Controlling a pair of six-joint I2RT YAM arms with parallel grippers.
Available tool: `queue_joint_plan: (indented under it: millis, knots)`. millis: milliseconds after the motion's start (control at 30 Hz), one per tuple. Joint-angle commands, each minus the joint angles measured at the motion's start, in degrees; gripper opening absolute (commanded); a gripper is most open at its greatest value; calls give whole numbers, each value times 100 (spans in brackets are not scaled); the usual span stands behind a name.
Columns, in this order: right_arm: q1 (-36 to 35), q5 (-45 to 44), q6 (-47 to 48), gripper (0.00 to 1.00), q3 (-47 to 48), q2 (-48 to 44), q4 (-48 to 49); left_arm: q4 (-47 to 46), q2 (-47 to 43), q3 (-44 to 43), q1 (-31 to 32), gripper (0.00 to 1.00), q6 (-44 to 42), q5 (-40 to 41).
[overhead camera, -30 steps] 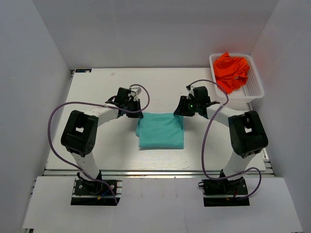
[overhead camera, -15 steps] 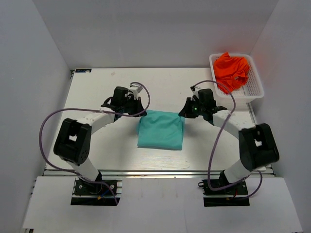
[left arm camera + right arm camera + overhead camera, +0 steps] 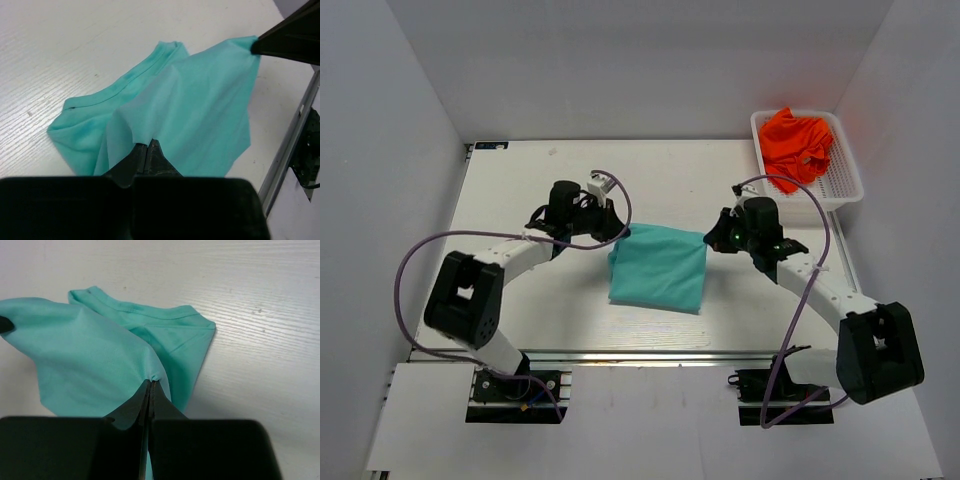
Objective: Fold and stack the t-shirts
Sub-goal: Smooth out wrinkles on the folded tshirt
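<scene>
The teal t-shirt (image 3: 658, 268) lies partly folded in the middle of the table. My left gripper (image 3: 617, 233) is shut on its far left corner, and my right gripper (image 3: 711, 241) is shut on its far right corner. Both hold the top layer lifted and stretched between them. In the left wrist view the pinched fabric (image 3: 190, 110) rises from my shut jaws, with the collar edge (image 3: 125, 85) on the table behind. The right wrist view shows the same fabric (image 3: 85, 355) pinched. The orange-red t-shirt (image 3: 796, 145) lies crumpled in the basket.
The white perforated basket (image 3: 840, 185) stands at the back right corner of the table. White walls enclose the table on three sides. A metal rail (image 3: 640, 352) runs along the near edge.
Both grippers have moved up and slightly to the right with the teal shirt's far edge, lifting the top layer. The right arm has stretched out to the right.
</scene>
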State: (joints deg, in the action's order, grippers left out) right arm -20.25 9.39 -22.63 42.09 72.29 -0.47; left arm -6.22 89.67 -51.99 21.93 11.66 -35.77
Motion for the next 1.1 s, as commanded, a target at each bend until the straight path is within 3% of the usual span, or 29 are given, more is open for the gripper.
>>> queue_joint_plan:
  millis: [0, 133, 333, 533, 567, 633, 667, 700, 733, 767, 800, 833, 867, 1067]
  knots:
    - [47, -649, -66, 0, 28, 206, 328, -178, 506, -390, -93, 0, 29, -54]
    - [153, -483, -14, 0, 256, 794, 705, 94, 1166, -839, -93, 0, 29, 166]
    - [311, -420, -74, 0, 538, 1893, 1312, 542, 1772, -1418, -145, 0, 82, 1114]
    - [452, -26, -13, 0, 1037, 2675, 1471, 1069, 2353, -2051, -198, 0, 82, 1247]
    - [461, 158, 74, 0, 1143, 2693, 1445, 1201, 2353, -2104, -198, 9, 82, 1248]
    - [452, 326, 110, 10, 1240, 2711, 1304, 1255, 2354, -2166, -198, 35, 143, 1413]
    - [452, 457, 162, 13, 1362, 2694, 1217, 1368, 2354, -2167, -198, 58, 143, 1519]
    - [452, 493, 137, 17, 1381, 2668, 1146, 1421, 2258, -2219, -198, 70, 144, 1694]
    - [461, 650, 162, 34, 1390, 2545, 1146, 1474, 2126, -2219, -198, 80, 213, 1792]
    - [434, 713, 163, 43, 1390, 2492, 1154, 1605, 2047, -2272, -198, 94, 214, 1888]
    - [434, 740, 145, 53, 1381, 2396, 1111, 1667, 1976, -2272, -198, 95, 214, 1968]
    - [443, 862, 145, 83, 1373, 2308, 1084, 1720, 1802, -2272, -198, 95, 214, 2029]
    - [434, 906, 145, 90, 1373, 2263, 1058, 1720, 1704, -2272, -198, 100, 214, 2030]
    - [425, 793, 13, 90, 900, 1482, 952, 1923, 1238, -1930, -111, 100, 214, 2031]
